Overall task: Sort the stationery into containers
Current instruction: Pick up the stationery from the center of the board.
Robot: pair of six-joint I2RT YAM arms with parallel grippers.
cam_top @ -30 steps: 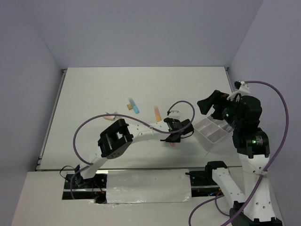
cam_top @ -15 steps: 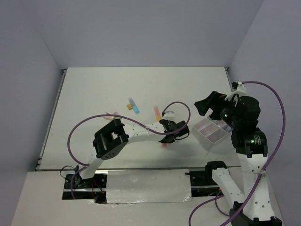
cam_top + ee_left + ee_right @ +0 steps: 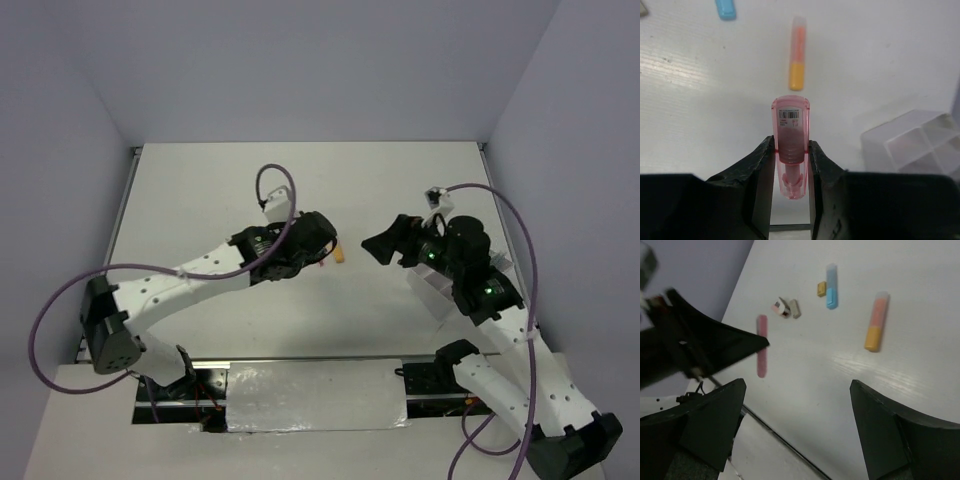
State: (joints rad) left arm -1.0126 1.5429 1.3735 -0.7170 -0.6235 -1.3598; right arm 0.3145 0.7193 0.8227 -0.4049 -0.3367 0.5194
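My left gripper (image 3: pixel 791 150) is shut on a pink marker (image 3: pixel 790 125), which stands up between the jaws above the table. In the top view that gripper (image 3: pixel 318 240) sits mid-table beside an orange marker (image 3: pixel 340 254). The orange marker (image 3: pixel 797 60) and a blue marker (image 3: pixel 725 9) lie beyond it. The white divided tray (image 3: pixel 915 145) stands to its right. My right gripper (image 3: pixel 797 385) is open and empty, hovering left of the tray (image 3: pixel 440 290). From it I see the pink marker (image 3: pixel 761 346), the orange marker (image 3: pixel 876 321) and the blue marker (image 3: pixel 831 286).
Small erasers (image 3: pixel 785 307) and a tan eraser (image 3: pixel 821 288) lie near the blue marker. The left arm's purple cable (image 3: pixel 60 300) loops out to the left. The table's near edge (image 3: pixel 790 450) runs below the right gripper.
The left gripper closed on the pink marker and carried it up and left, away from the tray. The right gripper swung left toward mid-table.
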